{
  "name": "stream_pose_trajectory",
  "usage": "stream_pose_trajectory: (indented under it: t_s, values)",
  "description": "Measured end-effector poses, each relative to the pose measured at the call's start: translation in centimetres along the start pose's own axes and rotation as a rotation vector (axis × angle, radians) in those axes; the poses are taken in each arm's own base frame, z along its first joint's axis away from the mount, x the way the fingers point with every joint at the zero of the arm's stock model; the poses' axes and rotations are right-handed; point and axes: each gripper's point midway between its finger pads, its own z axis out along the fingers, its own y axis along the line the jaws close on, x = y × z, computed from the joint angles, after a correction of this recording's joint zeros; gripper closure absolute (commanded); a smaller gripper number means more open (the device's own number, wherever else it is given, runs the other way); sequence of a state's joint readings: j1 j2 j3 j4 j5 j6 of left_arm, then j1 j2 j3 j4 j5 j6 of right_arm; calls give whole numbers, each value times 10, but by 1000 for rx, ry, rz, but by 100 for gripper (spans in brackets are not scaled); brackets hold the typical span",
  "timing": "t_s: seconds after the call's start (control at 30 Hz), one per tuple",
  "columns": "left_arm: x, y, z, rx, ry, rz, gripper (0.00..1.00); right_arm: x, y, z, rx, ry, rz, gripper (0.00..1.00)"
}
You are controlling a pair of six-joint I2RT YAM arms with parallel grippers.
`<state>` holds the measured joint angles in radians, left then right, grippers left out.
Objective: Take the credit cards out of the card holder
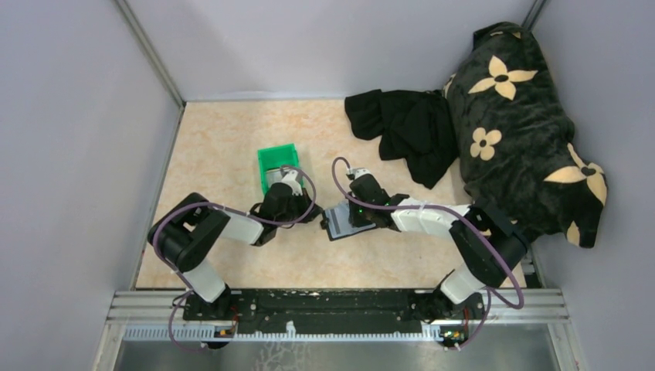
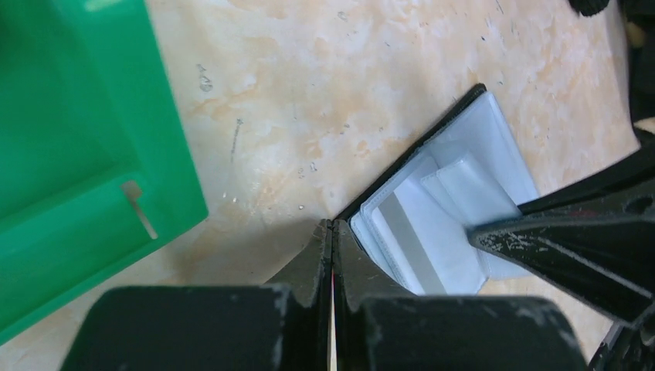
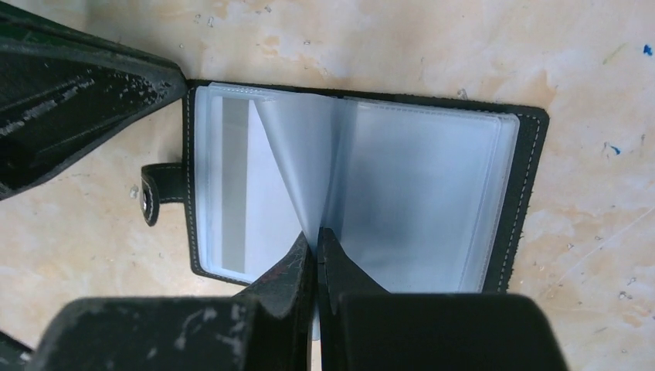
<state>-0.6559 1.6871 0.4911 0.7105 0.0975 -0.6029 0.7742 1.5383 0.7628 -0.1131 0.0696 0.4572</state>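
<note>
The black card holder lies open on the table, with clear pale sleeves and a snap tab. A pale grey-white credit card with a grey stripe sits in its left pocket and also shows in the left wrist view. The gold-brown card is out of view. My right gripper is shut on one clear sleeve leaf at the fold and holds it up. My left gripper is shut, its tips at the holder's corner. I cannot tell whether anything is pinched between them.
A green plastic bin stands just behind the left gripper and fills the left of the left wrist view. A black cloth and a black flowered cushion lie at the back right. Grey walls enclose the table.
</note>
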Motion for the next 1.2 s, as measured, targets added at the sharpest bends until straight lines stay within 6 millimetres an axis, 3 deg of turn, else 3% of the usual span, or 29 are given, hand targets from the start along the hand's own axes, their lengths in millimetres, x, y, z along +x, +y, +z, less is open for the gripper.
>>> stream_pose_trajectory:
  t_s: [0.17, 0.23, 0.4, 0.5, 0.63, 0.9, 1.2]
  values:
    - [2, -15, -2, 64, 13, 26, 99, 3, 0, -2, -60, 30, 62, 100]
    - [-1, -31, -5, 119, 9, 37, 99, 3, 5, -2, -87, 33, 73, 100]
    - [-3, -94, -4, 300, 38, 95, 100, 2, 17, -3, -159, 27, 89, 100]
    - [-7, -107, 5, 334, 46, 101, 100, 7, 11, -4, -156, 36, 111, 100]
    - [3, -102, 8, 326, 74, 87, 100, 5, 17, -8, -188, 28, 115, 100]
    - [11, -91, -9, 293, 81, 84, 100, 8, 13, -9, -193, 22, 123, 100]
    - [43, -62, -20, 220, 149, 56, 100, 7, 11, -8, -194, 15, 127, 100]
